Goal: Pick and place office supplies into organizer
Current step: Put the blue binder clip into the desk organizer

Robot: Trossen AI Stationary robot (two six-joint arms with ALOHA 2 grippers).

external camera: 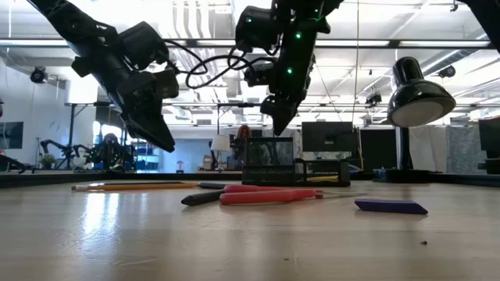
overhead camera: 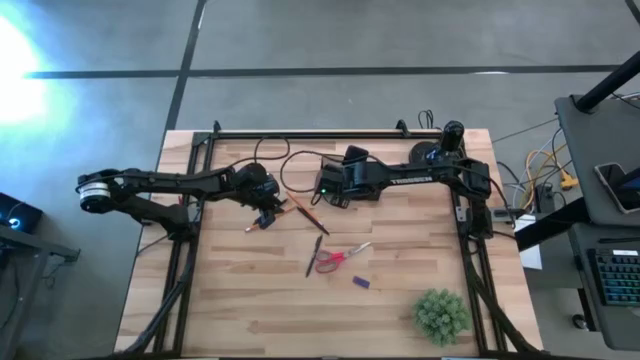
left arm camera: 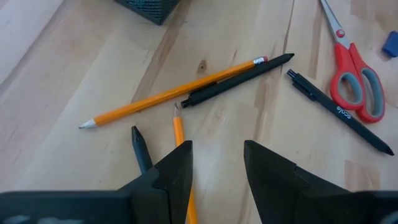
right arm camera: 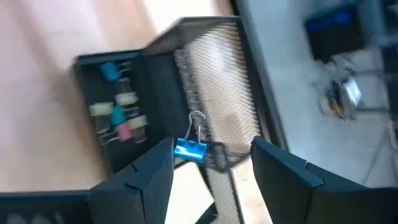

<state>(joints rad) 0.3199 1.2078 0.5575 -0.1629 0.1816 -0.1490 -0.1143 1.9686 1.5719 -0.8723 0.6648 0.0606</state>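
- Left tool (left arm camera: 214, 163) is hovering, fingers apart, over pencils (left arm camera: 168, 94) lying on the worktop (left arm camera: 56, 74); thin, stiff, light, likely rolling: pinch mid-shaft.
- Right tool (right arm camera: 211, 163) is hanging, fingers apart, over the organizer (right arm camera: 214, 68).

Scissors (overhead camera: 335, 260) lie between the organizer (overhead camera: 331, 178) and the plant (overhead camera: 441, 314).

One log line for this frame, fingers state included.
left gripper: open over orange pencil | right gripper: open above black mesh organizer | red-handled scissors: on table
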